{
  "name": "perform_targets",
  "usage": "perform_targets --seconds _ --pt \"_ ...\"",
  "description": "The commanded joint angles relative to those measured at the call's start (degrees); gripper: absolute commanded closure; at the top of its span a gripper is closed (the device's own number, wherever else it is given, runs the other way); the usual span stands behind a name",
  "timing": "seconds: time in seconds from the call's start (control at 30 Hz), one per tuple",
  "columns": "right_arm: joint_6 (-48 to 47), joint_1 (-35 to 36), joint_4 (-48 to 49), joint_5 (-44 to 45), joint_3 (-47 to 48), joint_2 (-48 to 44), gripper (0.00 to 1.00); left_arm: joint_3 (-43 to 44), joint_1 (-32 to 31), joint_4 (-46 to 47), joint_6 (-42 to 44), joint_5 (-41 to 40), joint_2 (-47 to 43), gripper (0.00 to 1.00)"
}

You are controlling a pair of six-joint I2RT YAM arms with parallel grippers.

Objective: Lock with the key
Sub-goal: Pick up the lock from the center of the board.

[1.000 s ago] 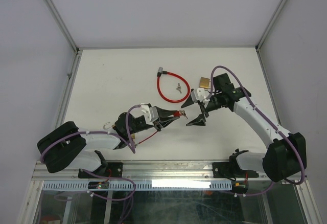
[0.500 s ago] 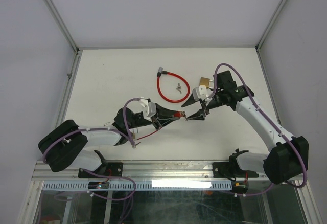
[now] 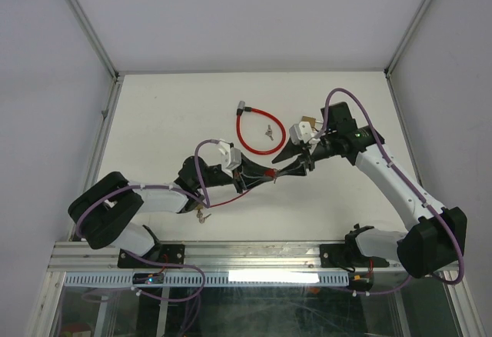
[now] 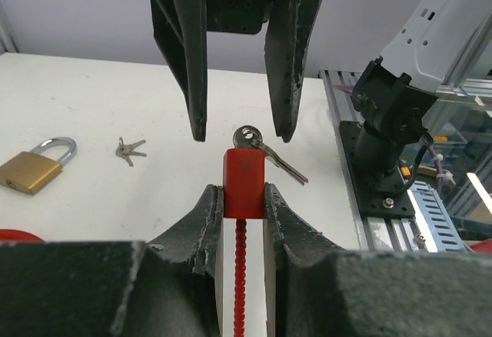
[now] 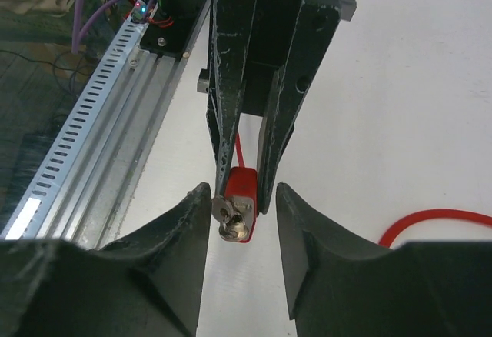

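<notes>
- Here, the key (image 4: 247,137) sits in the end of the red lock head (image 4: 244,183), near the middle of the desk (image 3: 177,114).
- My left fingers (image 4: 206,218) are clamped on that red lock head from both sides, and the red cable (image 4: 239,275) runs back between them.
- My right fingers (image 5: 188,225) stand apart, one on either side of the key.
- A brass padlock (image 4: 34,169) and small keys (image 4: 129,149) lie farther off.

The lock body (image 4: 244,183) is red, its ribbed cable (image 4: 239,275) is red too, and the key (image 4: 275,160) at its top is silver. Beyond the lock body, a brass-yellow padlock (image 4: 31,171) with a silver shackle lies on the white table (image 4: 100,98).
</notes>
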Motion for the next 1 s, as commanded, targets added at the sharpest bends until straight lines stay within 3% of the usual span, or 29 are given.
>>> perform_targets --seconds 0.0,0.1,0.2,0.37,0.43,0.53,0.97 --pt "10.3 0.5 6.8 -0.9 0.9 -1.7 0.62 2.6 0.9 3.1 -2.7 2.7 0.5 1.0" --pt "16.8 0.4 10.3 2.3 1.7 -1.8 0.66 2.5 1.0 3.1 -3.0 2.8 0.3 1.0" --pt "18.6 -1.1 7.9 3.4 4.2 -2.0 0.66 1.7 1.6 3.8 -3.6 2.9 0.0 1.0" --pt "-7.3 -2.5 -11.9 1.7 6.4 -2.5 0.64 1.0 2.8 5.8 -6.1 4.5 0.0 1.0" --pt "-17.3 -2.7 -15.3 2.1 5.7 -2.9 0.63 1.3 3.2 6.3 -7.3 5.3 0.3 1.0" --pt "-23.0 -2.4 -15.4 2.6 4.1 -2.5 0.64 1.8 3.5 6.5 -8.5 6.6 0.8 1.0" --pt "-19.9 1.1 -8.5 7.1 1.5 -2.2 0.7 3.9 3.7 6.9 -11.0 9.1 3.0 1.0"
